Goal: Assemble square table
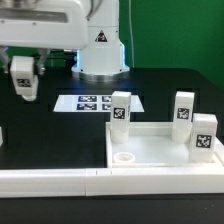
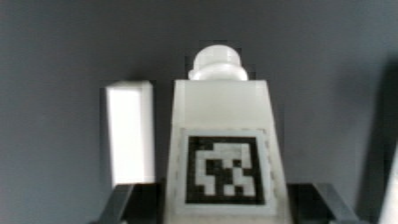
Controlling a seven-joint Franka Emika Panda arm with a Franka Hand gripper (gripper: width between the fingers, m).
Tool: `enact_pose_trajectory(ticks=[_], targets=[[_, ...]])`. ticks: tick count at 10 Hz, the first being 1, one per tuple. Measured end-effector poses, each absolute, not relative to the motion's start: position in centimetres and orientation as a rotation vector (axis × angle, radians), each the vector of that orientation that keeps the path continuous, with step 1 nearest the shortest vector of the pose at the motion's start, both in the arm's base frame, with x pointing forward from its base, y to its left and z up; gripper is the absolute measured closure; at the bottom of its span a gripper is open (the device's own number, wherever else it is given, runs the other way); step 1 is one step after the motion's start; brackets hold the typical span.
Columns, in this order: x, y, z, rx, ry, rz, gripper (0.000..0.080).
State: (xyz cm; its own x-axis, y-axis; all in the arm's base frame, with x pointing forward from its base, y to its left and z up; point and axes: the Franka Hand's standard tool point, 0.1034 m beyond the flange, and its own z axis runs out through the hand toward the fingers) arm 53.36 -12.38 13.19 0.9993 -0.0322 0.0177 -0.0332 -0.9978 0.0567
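The square table's white slab (image 1: 155, 148) lies at the exterior view's lower right, against the border wall. Three tagged leg blocks stand upright at its corners: one at the far left (image 1: 120, 110), one at the far right (image 1: 183, 108), one at the near right (image 1: 204, 138). The round socket (image 1: 124, 157) at the near left corner is bare. My gripper (image 1: 22, 72) hangs above the black table at the upper left, shut on the fourth leg block (image 1: 23, 82). In the wrist view the leg block (image 2: 222, 115) sits between my gripper's (image 2: 228, 208) dark fingers (image 2: 135, 205), tag facing the camera, round peg pointing away.
The marker board (image 1: 92, 103) lies flat between the robot base (image 1: 100, 50) and the slab. The long white border wall (image 1: 80, 181) runs along the front. A white strip (image 2: 128, 135) shows on the table beside the held leg in the wrist view.
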Motion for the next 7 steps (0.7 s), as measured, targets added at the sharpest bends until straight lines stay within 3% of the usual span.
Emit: enact_pose_trajectory(ticks=[4, 7], targets=[[59.9, -5.4, 16.5, 3.059, -0.244, 0.49, 0.0509], [59.2, -6.9, 16.1, 2.935, -0.213, 0.75, 0.0509]])
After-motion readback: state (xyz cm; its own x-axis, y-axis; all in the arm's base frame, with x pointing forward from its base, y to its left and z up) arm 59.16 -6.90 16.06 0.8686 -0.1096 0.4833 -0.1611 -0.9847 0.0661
